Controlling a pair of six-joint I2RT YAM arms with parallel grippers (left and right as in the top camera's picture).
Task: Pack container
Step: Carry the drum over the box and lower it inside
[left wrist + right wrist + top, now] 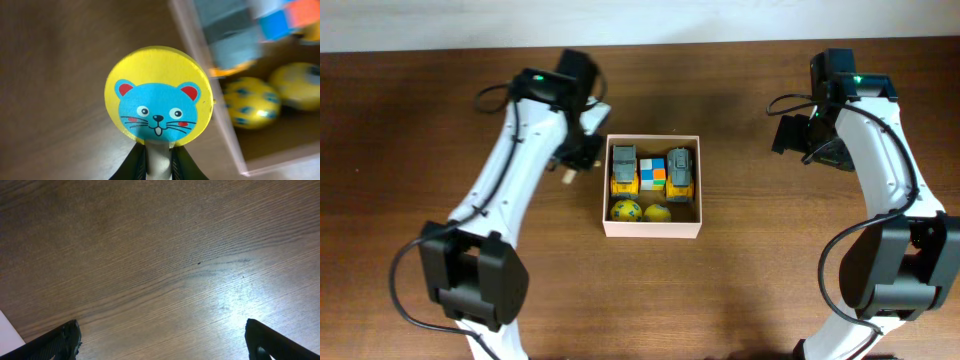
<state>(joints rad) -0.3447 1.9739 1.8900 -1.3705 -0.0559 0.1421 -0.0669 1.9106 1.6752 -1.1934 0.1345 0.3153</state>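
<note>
The left gripper [159, 162] is pressed together on the pale stem of a yellow disc toy [159, 95] printed with a blue mouse face. The disc is held roughly flat, face up, at the fingertips [135, 167], over bare table [770, 280] and just outside the left wall of the container [226, 125]. The right gripper [162, 340] is spread as wide as it goes. Its dark fingertips [65, 340] sit at the two lower corners of the right wrist view, with only wood grain between them, holding and touching nothing.

The container [653, 231] rests at the middle of the table, between the two arms. Inside lie two grey-and-yellow toy vehicles [623, 168], a multicoloured cube [653, 173] between them, and two yellow balls [626, 210] along the near wall.

From overhead the disc is hidden beneath the left wrist, and only a pale bit of stem [566, 178] pokes out. In the left wrist view the container's contents are blurred and cut off at the right edge. A white sliver [7, 330] at the left edge of the right wrist view cannot be identified.
</note>
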